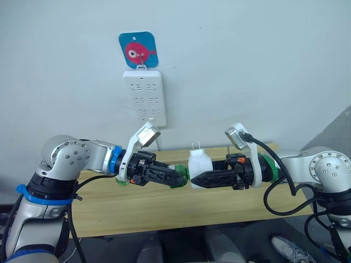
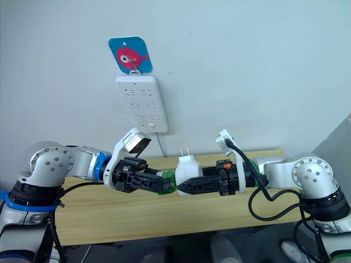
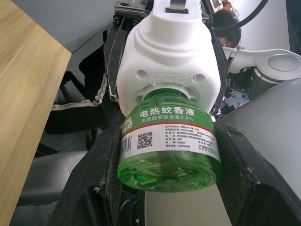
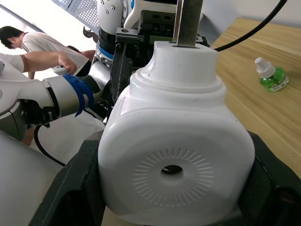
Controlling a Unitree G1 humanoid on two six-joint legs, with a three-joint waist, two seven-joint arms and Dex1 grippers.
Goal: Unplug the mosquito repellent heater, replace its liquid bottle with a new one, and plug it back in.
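**Operator:** Where is the unit, and what holds it?

**Manual:** The mosquito repellent heater (image 1: 199, 163) sits at centre frame in the left eye view, off the power strip (image 1: 144, 97) and above the wooden table (image 1: 109, 211). The right gripper (image 1: 198, 179) is clamped on its white body. The left gripper (image 1: 181, 177) is clamped on the green liquid bottle (image 3: 169, 147), which still sits in the heater's collar.

**Operator:** How should you run the step?

**Manual:** By my judgement, this is bottle removal. Keep the right grip fixed; turn the bottle about its own axis, then draw straight out. Avoid side load on the neck.

**Operator:** What differs between views?

**Manual:** The left wrist view shows the collar joint and label. The right wrist view shows the round vent, plus a spare bottle (image 4: 272, 75) on the table at upper right, and a person at upper left.
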